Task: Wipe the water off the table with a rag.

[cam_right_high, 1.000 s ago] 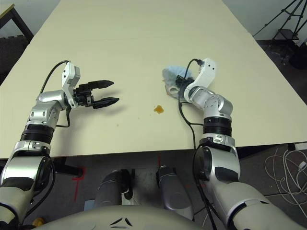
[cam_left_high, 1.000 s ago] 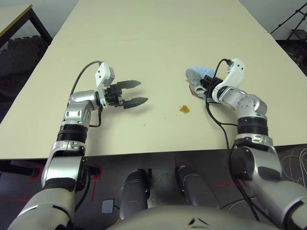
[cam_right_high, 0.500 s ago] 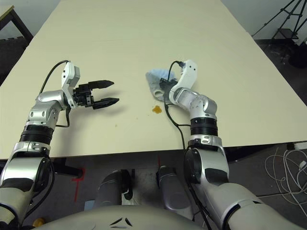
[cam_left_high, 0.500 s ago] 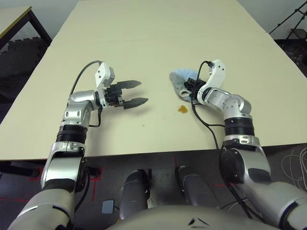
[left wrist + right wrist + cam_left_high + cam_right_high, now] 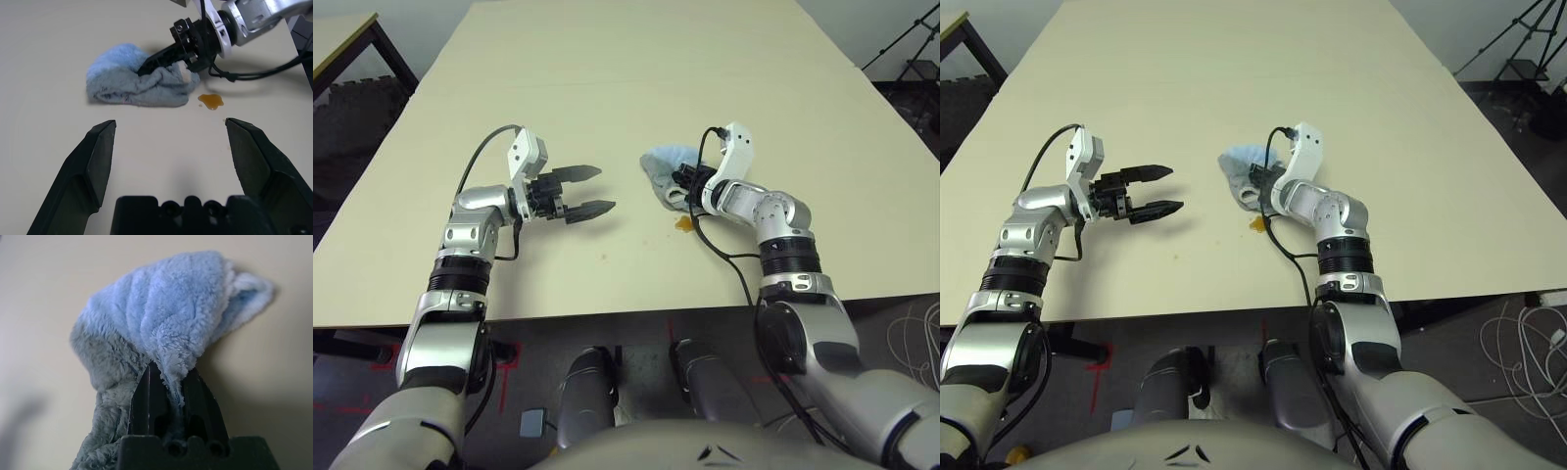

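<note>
Rag (image 5: 139, 81) pinched in the right gripper (image 5: 168, 382), lying on the counter (image 5: 636, 69) just beside the amber water (image 5: 211, 101).

It sits mid-counter, nearer the robot's edge, with the blot unwiped at its edge. The left gripper (image 5: 585, 191) hovers spread wide, holding nothing. The wiping step looks underway; next the cloth should probably be dragged across the blot, pressed flat.

Beyond the left gripper's (image 5: 168, 142) wide-spread fingers, the right gripper (image 5: 168, 56) pinches the rag (image 5: 139, 78) on the table (image 5: 49, 39) just beside the water (image 5: 211, 101).
</note>
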